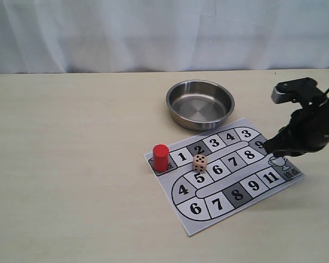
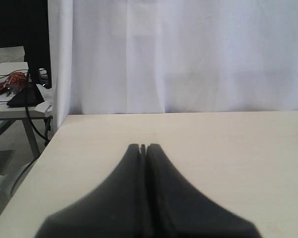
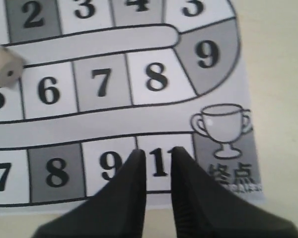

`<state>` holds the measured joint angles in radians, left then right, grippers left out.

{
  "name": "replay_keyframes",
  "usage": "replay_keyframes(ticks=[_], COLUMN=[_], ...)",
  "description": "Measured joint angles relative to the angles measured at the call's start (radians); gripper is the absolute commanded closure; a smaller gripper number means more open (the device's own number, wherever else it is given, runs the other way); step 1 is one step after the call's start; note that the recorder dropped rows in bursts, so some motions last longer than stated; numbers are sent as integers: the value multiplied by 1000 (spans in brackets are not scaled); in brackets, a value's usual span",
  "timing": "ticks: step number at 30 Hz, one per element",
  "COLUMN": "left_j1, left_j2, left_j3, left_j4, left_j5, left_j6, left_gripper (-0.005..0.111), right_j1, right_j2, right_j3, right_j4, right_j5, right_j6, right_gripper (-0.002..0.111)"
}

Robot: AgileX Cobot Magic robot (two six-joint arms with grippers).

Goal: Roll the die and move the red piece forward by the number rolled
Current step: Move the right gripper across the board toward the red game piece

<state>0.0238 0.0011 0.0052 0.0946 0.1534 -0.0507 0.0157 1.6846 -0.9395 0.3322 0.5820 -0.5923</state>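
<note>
Pale desk (image 1: 71, 164) is carrying the board (image 1: 237, 194): the red piece (image 1: 160, 157) is standing at its start end, leftward from the right hand (image 3: 158, 151), which is hovering slightly open, empty, with the die (image 1: 199, 163) lying between.

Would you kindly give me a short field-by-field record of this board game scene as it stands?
die: resting on the board between squares 2 and 5, untouched
red piece: upright on the square just before 1
bowl: steel, empty, beyond the board in the exterior view
right gripper: above the board's trophy end, narrow gap, holding nothing
left gripper: shut, over bare table
</note>
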Motion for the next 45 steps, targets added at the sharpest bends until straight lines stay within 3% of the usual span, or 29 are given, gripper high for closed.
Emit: replay_keyframes(ticks=[6, 19, 45], left_j1=[0, 0, 0], left_j2=[0, 0, 0], left_j3=[0, 0, 0], left_j4=[0, 0, 0], left_j5=[0, 0, 0], left_j6=[0, 0, 0], left_gripper=[107, 107, 107], right_j1=[130, 301, 312], right_j2=[0, 123, 256], right_j3=[0, -2, -67], right_j4=[0, -2, -2], right_j5=[-30, -84, -74], right_j6=[-12, 5, 78], right_gripper=[99, 99, 99])
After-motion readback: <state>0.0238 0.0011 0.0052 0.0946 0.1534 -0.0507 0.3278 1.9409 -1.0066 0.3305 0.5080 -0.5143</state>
